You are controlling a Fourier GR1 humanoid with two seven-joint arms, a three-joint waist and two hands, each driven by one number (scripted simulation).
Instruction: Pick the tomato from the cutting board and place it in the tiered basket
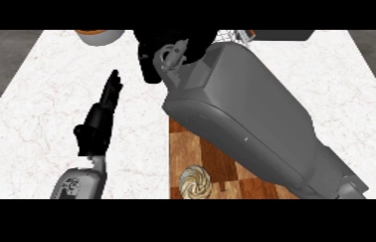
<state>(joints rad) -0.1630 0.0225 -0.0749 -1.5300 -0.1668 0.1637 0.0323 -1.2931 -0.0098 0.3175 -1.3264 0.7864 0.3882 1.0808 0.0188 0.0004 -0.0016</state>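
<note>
Right hand (165,52) curled near the basket (236,35) at far edge; grasp contents hidden. Left hand (99,119) flat, idle.

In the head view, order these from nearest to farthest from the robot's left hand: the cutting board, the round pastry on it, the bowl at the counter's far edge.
From the left hand:
1. Cutting board, just to its right.
2. Round pastry, on the board's near part, lower right of the hand.
3. Bowl, at the counter's far edge, beyond the fingers.
</note>
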